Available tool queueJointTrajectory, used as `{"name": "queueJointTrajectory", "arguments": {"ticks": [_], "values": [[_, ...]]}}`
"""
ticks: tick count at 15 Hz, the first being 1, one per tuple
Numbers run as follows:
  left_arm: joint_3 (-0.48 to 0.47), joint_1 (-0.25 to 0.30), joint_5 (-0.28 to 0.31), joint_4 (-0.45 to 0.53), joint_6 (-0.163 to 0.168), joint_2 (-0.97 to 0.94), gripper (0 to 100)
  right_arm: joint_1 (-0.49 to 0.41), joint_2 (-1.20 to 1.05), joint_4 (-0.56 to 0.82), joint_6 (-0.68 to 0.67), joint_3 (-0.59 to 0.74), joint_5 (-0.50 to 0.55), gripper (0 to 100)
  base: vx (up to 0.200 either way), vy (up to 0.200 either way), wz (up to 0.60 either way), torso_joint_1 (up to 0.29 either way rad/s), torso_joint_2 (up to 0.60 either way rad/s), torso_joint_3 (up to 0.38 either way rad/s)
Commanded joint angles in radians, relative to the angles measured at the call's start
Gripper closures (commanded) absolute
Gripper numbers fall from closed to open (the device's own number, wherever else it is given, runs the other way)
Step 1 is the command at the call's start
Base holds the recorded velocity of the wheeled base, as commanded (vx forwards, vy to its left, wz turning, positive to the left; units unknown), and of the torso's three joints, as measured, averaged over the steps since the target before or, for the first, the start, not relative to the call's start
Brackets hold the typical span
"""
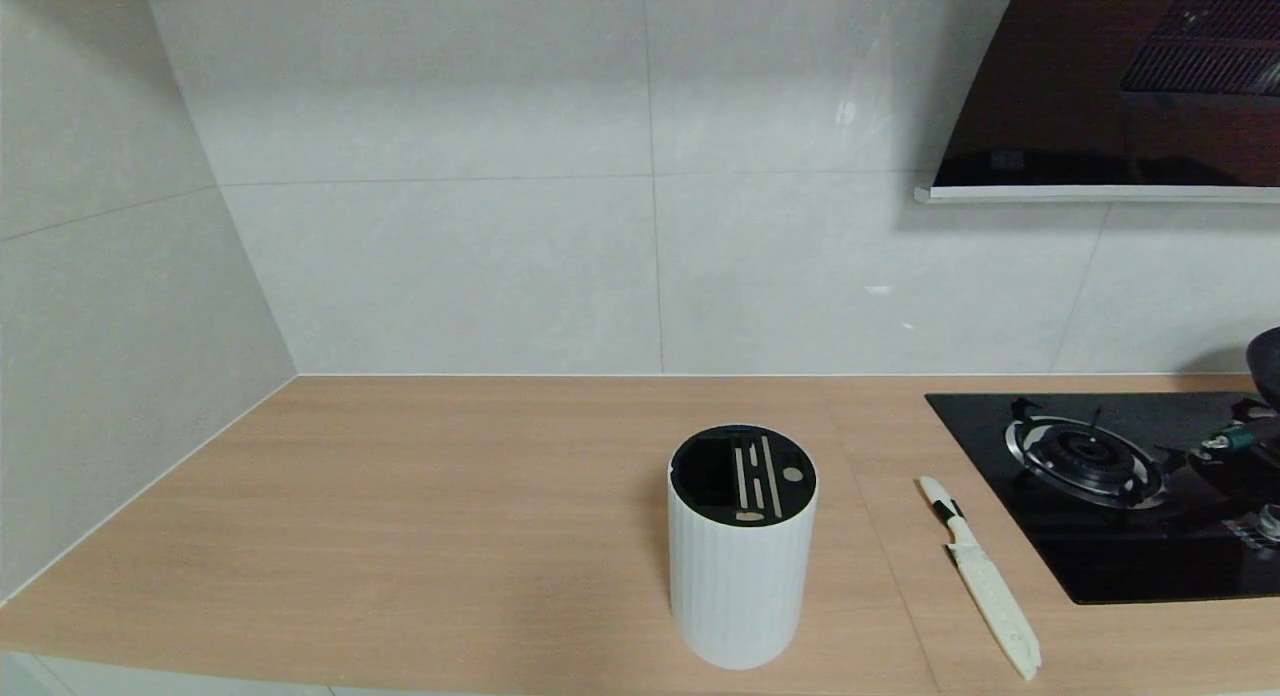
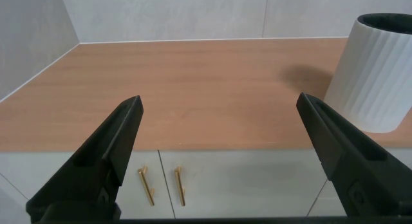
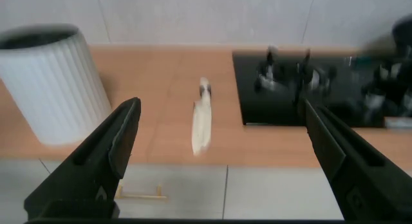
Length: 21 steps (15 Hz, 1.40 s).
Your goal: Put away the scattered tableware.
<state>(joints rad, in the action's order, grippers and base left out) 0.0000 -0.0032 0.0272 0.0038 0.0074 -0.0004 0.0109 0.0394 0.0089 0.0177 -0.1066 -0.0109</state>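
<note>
Wood-grain tabletop (image 1: 450, 536) under pale wall tile, and the knife (image 1: 978, 576) lies flat on it, between the white ribbed holder (image 1: 742, 566) and the black stove (image 1: 1080, 561), handle pointing toward the wall. It looks light, stiff and thin, I'd say, with a slick blade. The black-and-white handle is the place to pinch, though lying flush it may be awkward to lift. Right hand (image 3: 220, 105) hangs off the tabletop's front edge, spread wide, facing the knife. Left hand (image 2: 219, 102) is spread too, holding nothing, with the holder off to one side.
</note>
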Motion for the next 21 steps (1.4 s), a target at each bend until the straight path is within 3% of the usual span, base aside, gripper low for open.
{"name": "queueJointTrajectory", "arguments": {"ticks": [1, 4, 8, 15, 21], "values": [[0.000, 0.000, 0.000, 0.001, 0.000, 0.000, 0, 0.031, 0.200, 0.025, 0.004, -0.105, -0.024, 0, 0.000, 0.000, 0.00, 0.000, 0.00, 0.000], [0.000, 0.000, 0.000, 0.001, 0.000, 0.000, 0, 0.057, 0.652, 0.014, 0.004, -0.208, -0.038, 0, 0.000, 0.000, 0.00, 0.000, 0.00, 0.000], [0.000, 0.000, 0.000, 0.001, 0.000, 0.000, 0, 0.060, 1.033, -0.003, 0.004, -0.360, -0.038, 0, 0.000, 0.000, 0.00, 0.000, 0.00, 0.000], [0.000, 0.000, 0.000, 0.001, 0.000, 0.000, 0, 0.095, 1.683, -0.446, -0.004, -0.406, 0.006, 0, 0.000, 0.000, 0.00, 0.000, 0.00, 0.000], [0.000, 0.000, 0.000, 0.001, 0.000, 0.000, 0, 0.092, 1.989, -0.690, -0.004, -0.401, 0.012, 0, 0.000, 0.000, 0.00, 0.000, 0.00, 0.000]]}}
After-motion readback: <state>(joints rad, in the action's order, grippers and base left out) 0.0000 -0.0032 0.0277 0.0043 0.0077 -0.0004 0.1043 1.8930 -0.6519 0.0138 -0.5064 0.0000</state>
